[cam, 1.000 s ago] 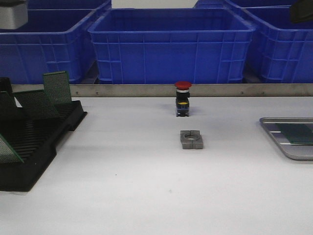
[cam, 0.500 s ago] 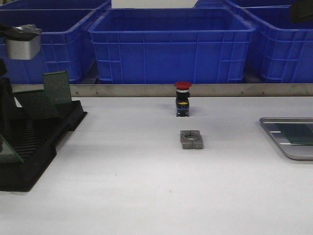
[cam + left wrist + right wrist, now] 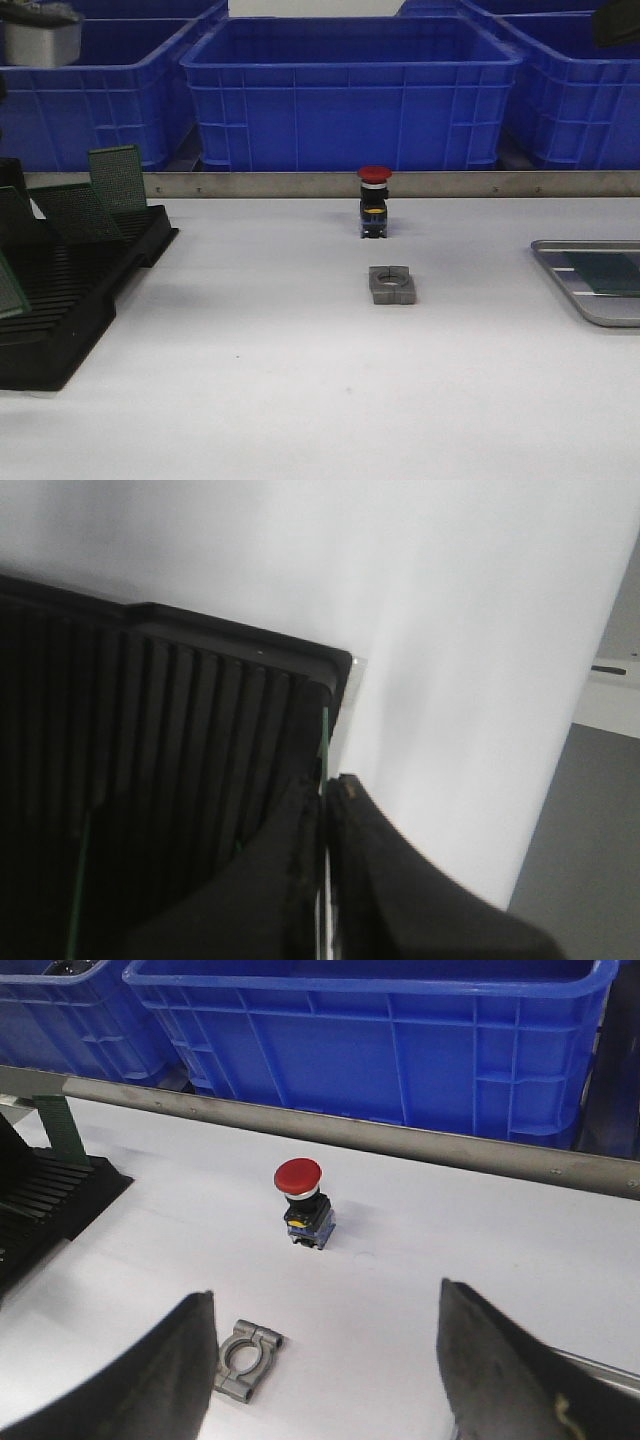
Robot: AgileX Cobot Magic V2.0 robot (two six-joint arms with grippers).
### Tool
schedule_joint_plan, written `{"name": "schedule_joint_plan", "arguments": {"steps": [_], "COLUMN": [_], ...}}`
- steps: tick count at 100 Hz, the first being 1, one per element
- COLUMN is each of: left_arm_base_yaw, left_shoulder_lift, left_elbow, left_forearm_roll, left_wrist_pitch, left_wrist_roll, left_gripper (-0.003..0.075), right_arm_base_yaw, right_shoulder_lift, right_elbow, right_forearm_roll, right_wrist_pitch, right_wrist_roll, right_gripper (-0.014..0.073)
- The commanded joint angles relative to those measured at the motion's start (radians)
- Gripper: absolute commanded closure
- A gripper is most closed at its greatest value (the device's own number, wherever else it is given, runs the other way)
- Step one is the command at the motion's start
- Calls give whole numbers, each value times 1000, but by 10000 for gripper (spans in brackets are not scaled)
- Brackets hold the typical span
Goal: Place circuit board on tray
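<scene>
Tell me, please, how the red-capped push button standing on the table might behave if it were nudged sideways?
The red push button stands upright, taller than wide, with its cap overhanging the body, so it would probably tip rather than slide. Its round cap might then let it roll a little.

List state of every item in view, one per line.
left gripper: shut on a circuit board edge, over the rack corner
held circuit board: tilted, at the rack's near left
black rack: holds other boards leaning in slots
tray: one board lying flat in it
right gripper: open, empty, above the table
red pushbutton: upright
grey clamp: lying flat
</scene>
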Motion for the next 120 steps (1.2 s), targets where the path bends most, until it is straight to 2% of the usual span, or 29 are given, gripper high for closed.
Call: {"name": "schedule_joint_plan", "arguments": {"steps": [1,9,19,31,45,67,92,120], "left_arm_base_yaw": [2,2,2,-8,-69,-192,-265,-276], "left_shoulder_lift": [-55,-65,-67,-62,-43,1,38,38], "left_elbow": [-78,-112,-139,-141,-141,-141,-141,-141], "left_forearm_roll": [-44,-99,-244,-471,-631,-702,-742,-751], "left_wrist_pitch": [18,4,-28,-68,-119,-177,-181,-177], "left_wrist_roll": [-11,-11,1,129,241,256,256,256], "left_gripper": [741,741,741,741,741,741,741,741], "right_arm_base_yaw": [-3,-3,-3,-3,9,168,381,466], "right_shoulder_lift": [-27,-27,-27,-27,-17,16,69,184], "right_elbow": [-23,-23,-23,-23,-23,-23,-23,-23], "right_forearm_roll": [32,32,32,31,17,-68,-86,-37], "right_wrist_pitch": [33,33,58,137,260,299,228,211], "right_wrist_roll": [-4,-4,-4,-14,-60,-161,-305,-311], "right_gripper": [99,99,99,99,99,99,99,99]}}
